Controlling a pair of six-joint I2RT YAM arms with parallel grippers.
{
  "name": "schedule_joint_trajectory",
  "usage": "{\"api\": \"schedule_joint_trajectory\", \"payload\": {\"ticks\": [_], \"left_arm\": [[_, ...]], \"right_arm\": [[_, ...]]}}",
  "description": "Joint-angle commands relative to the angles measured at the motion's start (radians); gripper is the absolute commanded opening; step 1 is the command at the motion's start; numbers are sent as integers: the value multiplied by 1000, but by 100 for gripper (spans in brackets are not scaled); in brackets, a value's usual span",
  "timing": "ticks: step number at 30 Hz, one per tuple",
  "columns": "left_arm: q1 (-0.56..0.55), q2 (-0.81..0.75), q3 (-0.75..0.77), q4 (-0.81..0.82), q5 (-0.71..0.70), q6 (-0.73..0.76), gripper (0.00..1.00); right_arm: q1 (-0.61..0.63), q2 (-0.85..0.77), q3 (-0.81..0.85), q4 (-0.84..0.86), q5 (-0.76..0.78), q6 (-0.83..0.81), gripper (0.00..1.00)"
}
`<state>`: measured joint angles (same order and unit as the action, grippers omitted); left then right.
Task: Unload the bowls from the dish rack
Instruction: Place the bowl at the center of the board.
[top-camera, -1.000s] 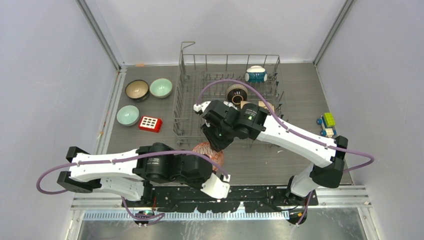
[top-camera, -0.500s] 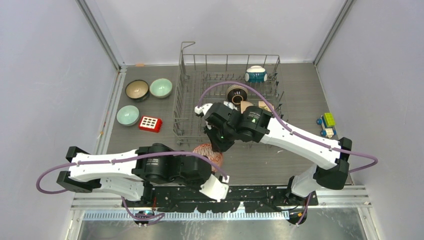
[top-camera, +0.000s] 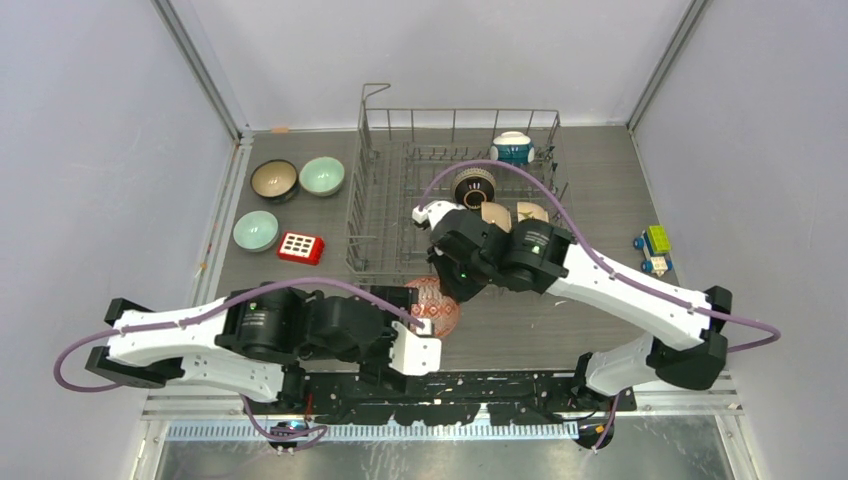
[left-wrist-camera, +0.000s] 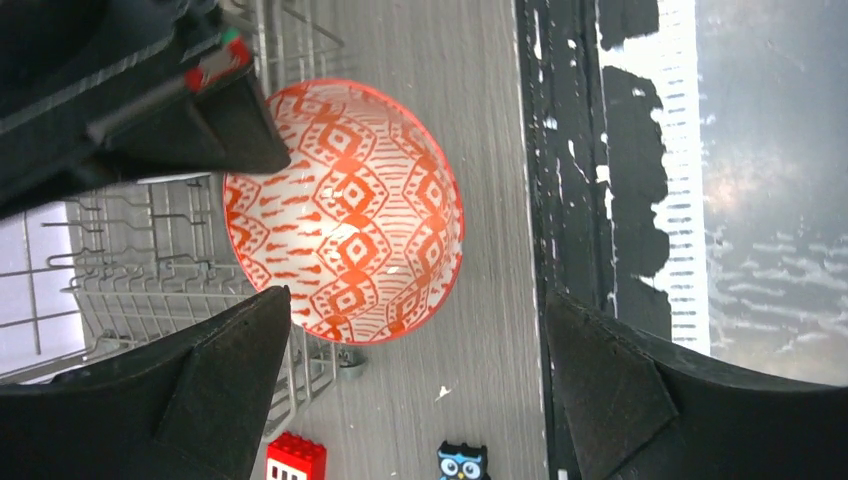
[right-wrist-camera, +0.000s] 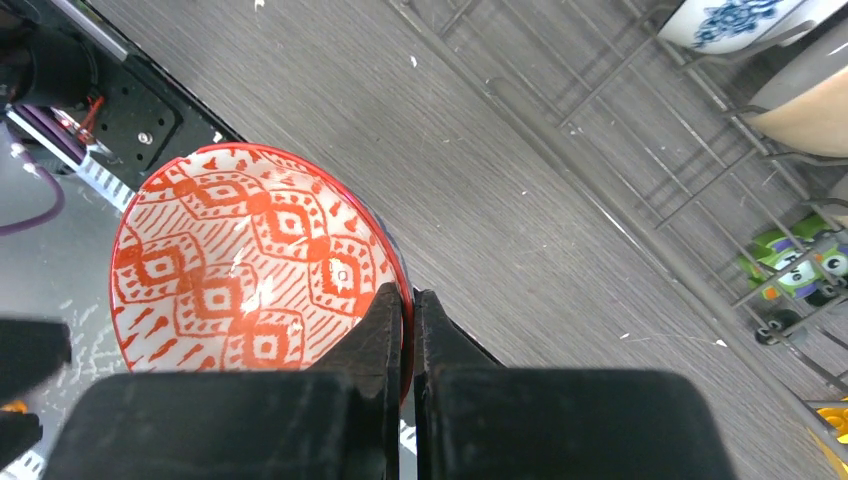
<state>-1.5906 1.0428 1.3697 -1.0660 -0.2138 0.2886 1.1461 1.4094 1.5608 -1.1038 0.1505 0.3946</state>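
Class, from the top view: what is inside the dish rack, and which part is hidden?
Inside the dish rack: a blue-and-white bowl, a dark brown bowl and two cream bowls. The right arm covers its near middle.

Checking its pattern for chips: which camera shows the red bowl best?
Left wrist: the red patterned bowl sits large and central, only its upper-left edge hidden by the right gripper. The right wrist shows its inside, lower part behind that gripper's jaws. The top view shows most of the bowl, but small.
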Motion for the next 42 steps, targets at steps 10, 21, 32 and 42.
{"api": "schedule_joint_trajectory", "payload": {"ticks": [10,21,32,42], "left_arm": [[-4,-124,-130,322,-295,-208,100],[-4,-216,-338,596,-357,-335,100],[-4,-152,-406,692,-502,-476,100],[-4,-211,-498,607,-680,-738,100]], "right_arm": [[-1,-167,29,-59,267,-25,1],[-204,-238,167,-46,472,-42,1],[-670,-282,191,51,526,54,1],[-1080,-235,18,332,461,310,1]]}}
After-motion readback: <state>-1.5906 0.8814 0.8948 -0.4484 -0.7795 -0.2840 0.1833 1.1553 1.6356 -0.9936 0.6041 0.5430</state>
